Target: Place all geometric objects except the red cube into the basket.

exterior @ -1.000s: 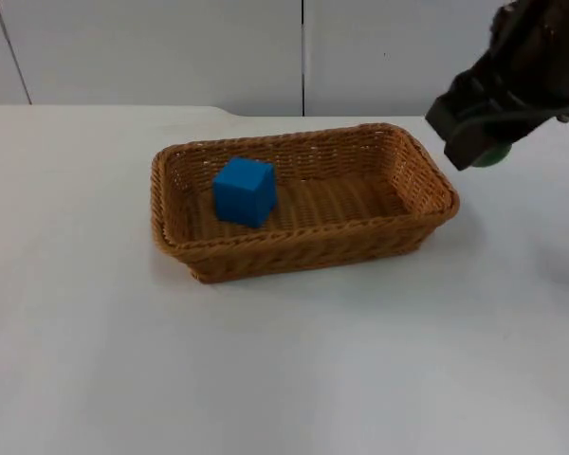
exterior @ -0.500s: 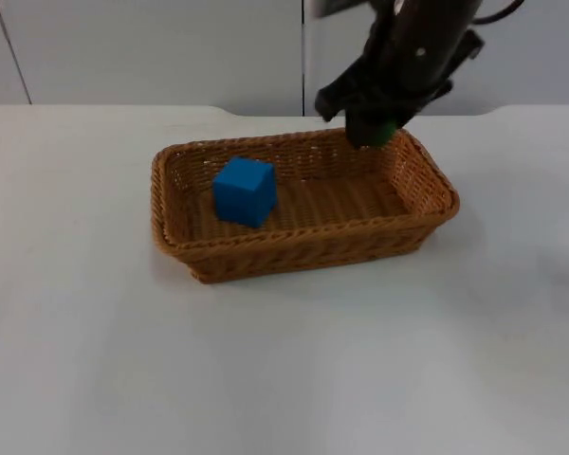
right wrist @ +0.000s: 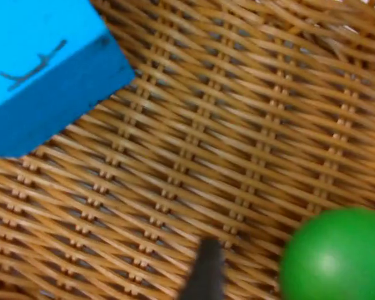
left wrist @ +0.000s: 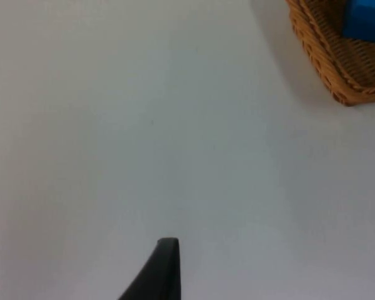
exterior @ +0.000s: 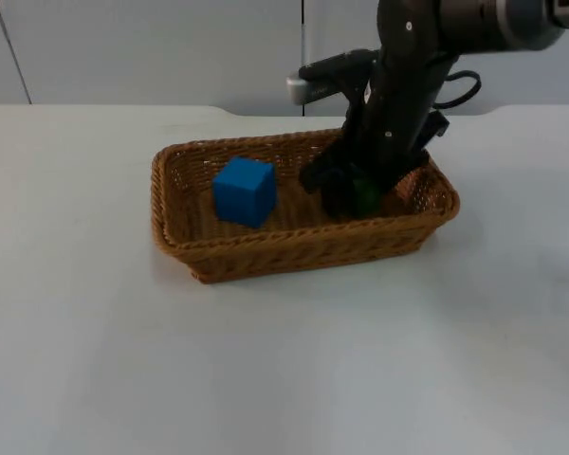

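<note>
Your right gripper (exterior: 358,196) is down inside the basket (exterior: 171,171), at the end of it far from the blue cube (exterior: 245,191). Between its fingers you can see a green ball (exterior: 365,196), and the fingers look open, with a gap between fingertip and ball, so the ball is released on the woven floor. In the right wrist view the green ball (right wrist: 335,256) sits just beside the fingertip (right wrist: 205,274), with the basket floor (right wrist: 237,125) behind it and the blue cube (right wrist: 44,69) well apart on the other side.

What could go wrong from here: a ball rolls. If you nudge it, it may run toward the cube or against the basket wall. The wall looks high enough to keep it in. Also the gripper stands near the basket's end wall; when you lift out, a finger could catch the rim and drag or tip the basket.

About direction: the ball has no long axis and points nowhere, so its orientation does not matter. The basket's long axis runs across from the gripper toward the cube.

Your left gripper (left wrist: 159,269) waits over the bare table (left wrist: 144,125), beside the basket corner (left wrist: 337,69); I cannot tell how far it is open.
</note>
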Controlling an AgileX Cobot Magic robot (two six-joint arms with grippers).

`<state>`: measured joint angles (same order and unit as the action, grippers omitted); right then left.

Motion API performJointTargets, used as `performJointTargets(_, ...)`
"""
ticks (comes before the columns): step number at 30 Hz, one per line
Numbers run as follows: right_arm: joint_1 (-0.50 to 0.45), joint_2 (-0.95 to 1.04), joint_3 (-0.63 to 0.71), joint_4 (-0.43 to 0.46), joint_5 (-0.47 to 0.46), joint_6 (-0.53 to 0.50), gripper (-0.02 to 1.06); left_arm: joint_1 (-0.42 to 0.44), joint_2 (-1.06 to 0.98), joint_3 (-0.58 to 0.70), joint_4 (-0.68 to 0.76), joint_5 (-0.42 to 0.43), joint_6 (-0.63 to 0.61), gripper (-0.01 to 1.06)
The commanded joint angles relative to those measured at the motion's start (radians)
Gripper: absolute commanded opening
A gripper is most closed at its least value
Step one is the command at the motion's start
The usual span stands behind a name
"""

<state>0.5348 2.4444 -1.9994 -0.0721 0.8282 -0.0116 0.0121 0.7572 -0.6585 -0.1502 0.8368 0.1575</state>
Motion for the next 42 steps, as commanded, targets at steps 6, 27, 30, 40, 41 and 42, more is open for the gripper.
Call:
performJointTargets(6,-0.002,-0.085,-0.006,0.007,0.005,0.001,0.79,-0.004,-0.008,0.005,0.004,-0.005,-0.006,1.05)
performJointTargets(27,-0.002,-0.874,0.347,0.022,0.043,-0.043,0.79,-0.004,-0.010,0.005,-0.001,-0.014,-0.006,1.05)
performJointTargets(30,-0.002,-1.041,0.507,0.023,-0.001,-0.048,0.79,-0.004,-0.030,0.005,-0.027,-0.010,-0.006,1.05)
performJointTargets(40,-0.002,-1.477,0.928,0.023,-0.045,-0.048,0.79,-0.004,-0.232,0.005,-0.066,0.026,-0.006,1.05)
performJointTargets(41,-0.002,-1.477,0.928,0.023,-0.045,-0.048,0.79,-0.004,-0.232,0.005,-0.066,0.026,-0.006,1.05)
performJointTargets(42,-0.002,-1.545,0.993,0.023,-0.062,-0.042,0.79,-0.004,-0.281,0.005,-0.071,0.037,-0.006,1.05)
